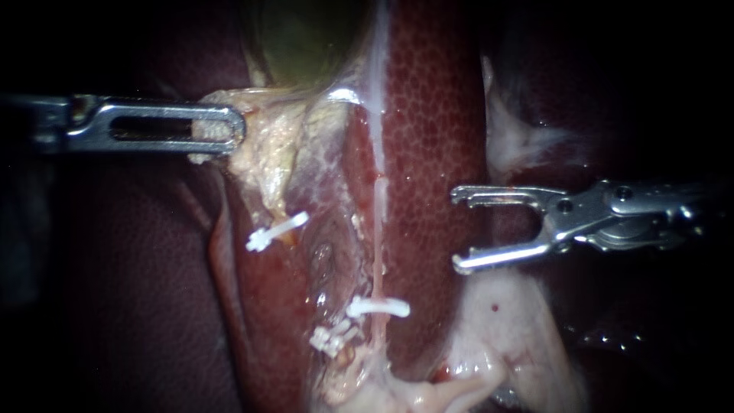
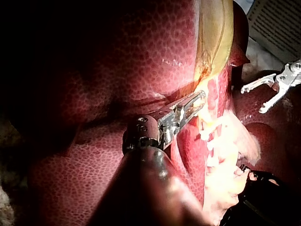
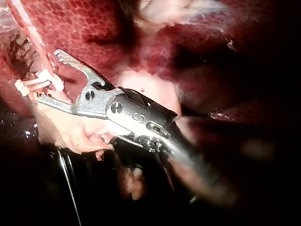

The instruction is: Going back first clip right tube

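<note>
White clip (image 1: pixel 378 307) sits across the right tube (image 1: pixel 377 229) low down, so clipping looks done; what's left, I'd say, is just getting clear. Right instrument (image 1: pixel 457 229) lies level, beside the tube over the liver (image 1: pixel 428 153), not touching, jaws wide apart & empty. Further back, left instrument (image 1: pixel 229 130) clamps pale tissue (image 1: pixel 264 153) below the gallbladder (image 1: pixel 306 38)

White clip (image 1: pixel 378 307) — crosswise on right tube (image 1: pixel 378 229)
</note>
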### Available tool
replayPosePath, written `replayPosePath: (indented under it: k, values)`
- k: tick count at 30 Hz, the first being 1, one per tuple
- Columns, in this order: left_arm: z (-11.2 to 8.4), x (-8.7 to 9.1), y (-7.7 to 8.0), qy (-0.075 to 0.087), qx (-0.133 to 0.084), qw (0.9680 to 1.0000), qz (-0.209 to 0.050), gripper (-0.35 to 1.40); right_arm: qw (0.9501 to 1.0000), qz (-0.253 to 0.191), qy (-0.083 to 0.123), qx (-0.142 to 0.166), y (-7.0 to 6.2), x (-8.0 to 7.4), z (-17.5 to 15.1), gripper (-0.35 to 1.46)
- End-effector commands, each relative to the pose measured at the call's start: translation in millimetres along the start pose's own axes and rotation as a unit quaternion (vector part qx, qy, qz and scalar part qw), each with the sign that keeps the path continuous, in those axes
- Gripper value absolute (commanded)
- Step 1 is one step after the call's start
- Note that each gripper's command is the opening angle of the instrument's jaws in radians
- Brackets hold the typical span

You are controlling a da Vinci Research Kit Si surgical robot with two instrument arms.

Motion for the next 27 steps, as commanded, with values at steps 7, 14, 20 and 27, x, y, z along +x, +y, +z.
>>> replayPosePath:
  k: [7, 14, 20, 27]
  values:
    - [1.5, 0.9, 0.4, -0.004, -0.004, 1.0, 0.003, -0.35, 1.0, 0.0, 0.0, 0.0, -0.2, -0.2, 0.2, 0.6]
    - [4.6, 2.6, 1.1, 0.007, -0.004, 0.9999, 0.008, -0.35, 1.0, 0.0, 0.0, 0.0, -0.2, -0.3, 0.2, 0.6]
    - [8.4, 4.0, 1.6, 0.021, -0.003, 0.9997, 0.013, -0.35, 1.0, 0.0, 0.0, 0.0, -0.2, -0.2, 0.3, 0.6]
    - [10.1, 4.8, 1.8, 0.026, -0.004, 0.9995, 0.015, -0.35, 1.0, 0.0, 0.0, 0.0, -0.2, -0.2, 0.3, 0.6]
